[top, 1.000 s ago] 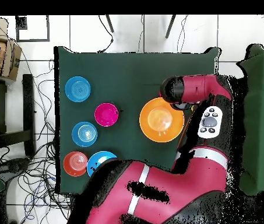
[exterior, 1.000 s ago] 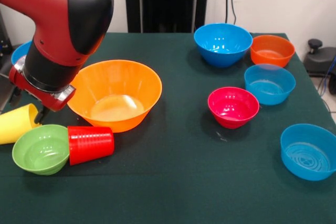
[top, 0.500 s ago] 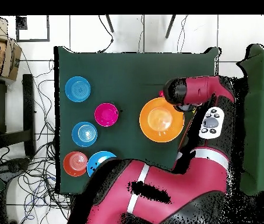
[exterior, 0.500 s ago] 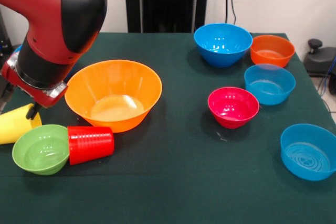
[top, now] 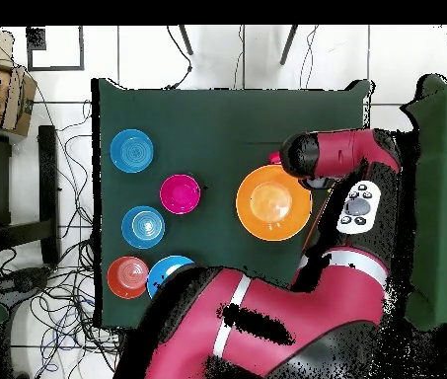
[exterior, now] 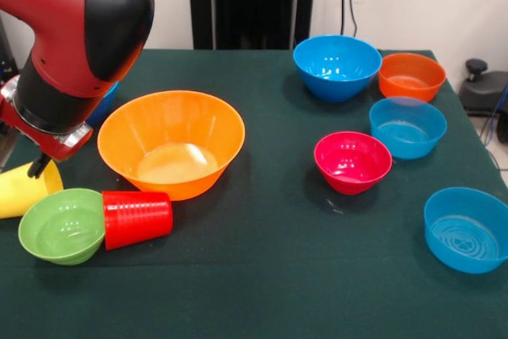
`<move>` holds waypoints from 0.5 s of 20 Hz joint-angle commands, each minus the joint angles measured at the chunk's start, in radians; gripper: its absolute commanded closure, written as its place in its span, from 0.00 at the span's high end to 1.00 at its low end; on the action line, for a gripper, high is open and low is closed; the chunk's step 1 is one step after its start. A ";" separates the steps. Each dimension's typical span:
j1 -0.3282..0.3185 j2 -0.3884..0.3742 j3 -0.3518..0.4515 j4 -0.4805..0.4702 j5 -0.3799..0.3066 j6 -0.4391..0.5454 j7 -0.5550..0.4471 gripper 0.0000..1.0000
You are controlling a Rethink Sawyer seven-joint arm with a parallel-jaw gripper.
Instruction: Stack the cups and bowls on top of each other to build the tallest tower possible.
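Tabletop (exterior: 262, 267): big orange bowl (exterior: 171, 143) empty, nothing stacked. Red cup (exterior: 136, 218) on its side, touching green bowl (exterior: 62, 225); yellow cup (exterior: 24, 188) lying beside. Gripper (exterior: 36, 166) above yellow cup; jaws open.

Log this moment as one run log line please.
arm: above yellow plastic cup lying on its side | gripper: open | big yellow-orange plastic bowl: empty | tower: not started

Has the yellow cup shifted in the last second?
No. In the front view the yellow cup has stayed in place, beside the unmoved green bowl.
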 commanded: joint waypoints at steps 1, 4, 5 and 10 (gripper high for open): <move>0.027 0.023 0.061 -0.015 0.011 0.044 -0.001 1.00; 0.028 0.022 0.070 -0.014 0.022 0.028 0.012 1.00; 0.028 0.022 0.073 -0.014 0.025 0.024 0.015 1.00; 0.027 0.023 0.085 -0.026 0.040 0.031 0.018 1.00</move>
